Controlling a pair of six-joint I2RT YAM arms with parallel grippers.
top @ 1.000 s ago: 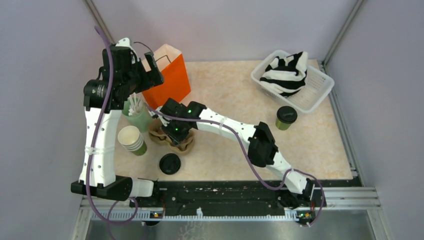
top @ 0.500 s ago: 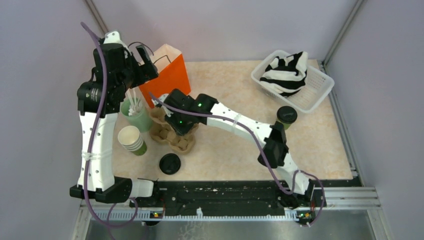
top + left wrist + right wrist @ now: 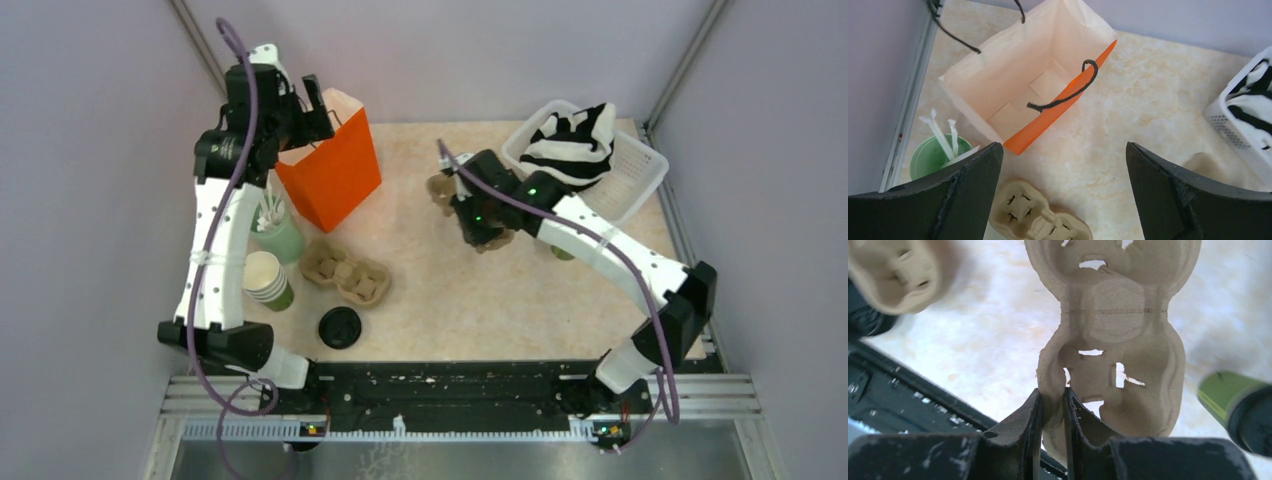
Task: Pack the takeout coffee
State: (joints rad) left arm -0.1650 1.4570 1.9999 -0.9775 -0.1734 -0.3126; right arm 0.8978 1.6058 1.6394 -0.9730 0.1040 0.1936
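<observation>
Change vs a sec ago: R arm was down at the pulp carriers by the bag, now it has swung across to mid-right of the worktop w/ one cup carrier in tow. Right jaws are pinched on that carrier's rim at one end, thin wall between the two fingers, and the carrier hangs clear of the surface. A 2nd carrier is left where the stack was, near the loose black lid and the lidless cup stack.

L arm has also shifted, now up over the orange bag. Left jaws are spread wide and hold nothing, looking at a slant into the open bag mouth. Bag interior looks bare in the L wrist view.

Takeout coffee sits upright on the worktop off to the side of the held carrier's gripped end, lid on, in front of the white basket. In the top view it's mostly hidden behind the R forearm.

Meaning for the task, as a guess: carrier brought to the coffee, so set the carrier down next, then seat the cup in a pocket, then into the bag. Coffee itself untouched so far, so packing is early on
</observation>
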